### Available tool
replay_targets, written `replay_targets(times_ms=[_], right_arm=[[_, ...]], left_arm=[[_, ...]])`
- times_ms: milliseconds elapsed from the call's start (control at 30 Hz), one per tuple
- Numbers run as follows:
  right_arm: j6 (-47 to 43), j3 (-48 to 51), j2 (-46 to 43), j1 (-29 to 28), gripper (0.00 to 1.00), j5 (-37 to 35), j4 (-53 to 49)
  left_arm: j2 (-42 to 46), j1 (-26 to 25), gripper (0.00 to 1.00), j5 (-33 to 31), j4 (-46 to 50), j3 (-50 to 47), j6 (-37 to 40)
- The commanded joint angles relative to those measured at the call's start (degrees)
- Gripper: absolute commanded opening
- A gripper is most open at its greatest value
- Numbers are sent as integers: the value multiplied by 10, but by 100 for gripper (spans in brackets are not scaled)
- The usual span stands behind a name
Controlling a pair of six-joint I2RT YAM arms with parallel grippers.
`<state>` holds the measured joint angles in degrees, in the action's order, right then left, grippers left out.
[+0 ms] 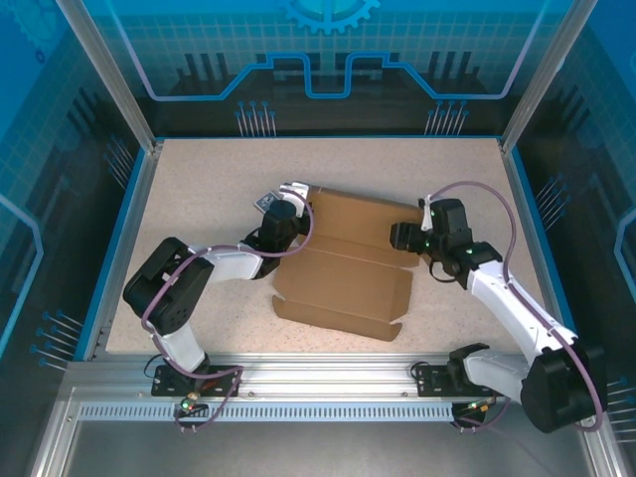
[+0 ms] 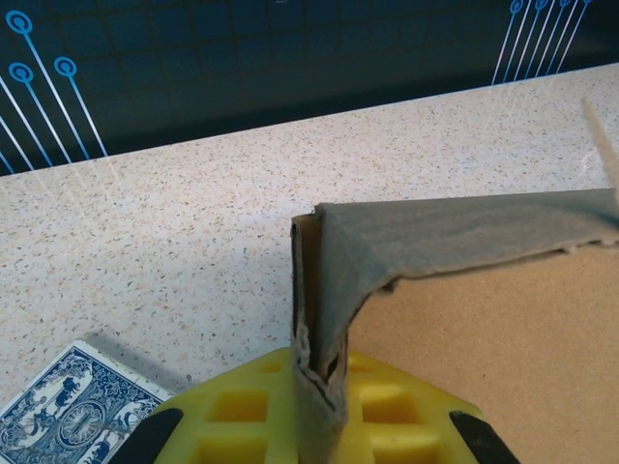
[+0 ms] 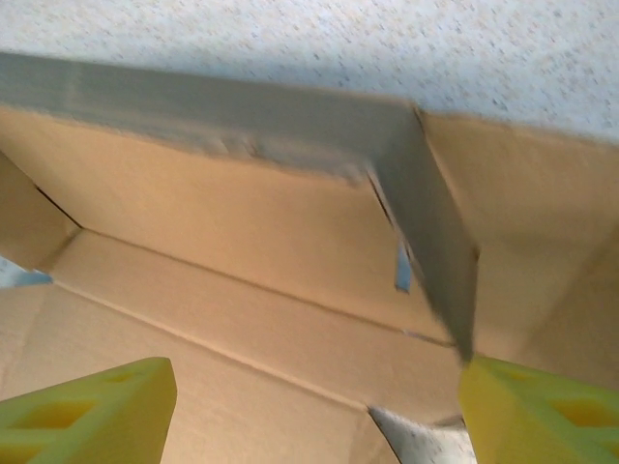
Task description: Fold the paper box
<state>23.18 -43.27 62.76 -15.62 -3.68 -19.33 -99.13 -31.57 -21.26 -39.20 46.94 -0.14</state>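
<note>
The paper box (image 1: pixel 343 263) is a brown cardboard sheet lying mid-table, partly folded, with its far edge raised as a wall. My left gripper (image 1: pixel 295 206) sits at the box's far left corner. In the left wrist view its yellow fingers (image 2: pixel 242 411) are shut on the doubled upright corner flap (image 2: pixel 324 290). My right gripper (image 1: pixel 401 237) is at the box's right side, open. In the right wrist view its fingers (image 3: pixel 92 406) stand wide apart over the box floor (image 3: pixel 242 290), and the right one is close to the end of a raised side wall (image 3: pixel 426 222).
A blue-and-white patterned card pack (image 1: pixel 266 202) (image 2: pixel 68 411) lies on the speckled table just left of my left gripper. Blue side rails (image 1: pixel 117 238) and a metal frame bound the table. Open table surface (image 1: pixel 209 169) lies beyond the box.
</note>
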Motion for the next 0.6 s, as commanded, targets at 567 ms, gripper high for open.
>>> replay_targets(times_ms=[567], right_arm=[[112, 143, 48, 1, 80, -37, 138]], left_arm=[[26, -3, 0, -9, -16, -2, -19]])
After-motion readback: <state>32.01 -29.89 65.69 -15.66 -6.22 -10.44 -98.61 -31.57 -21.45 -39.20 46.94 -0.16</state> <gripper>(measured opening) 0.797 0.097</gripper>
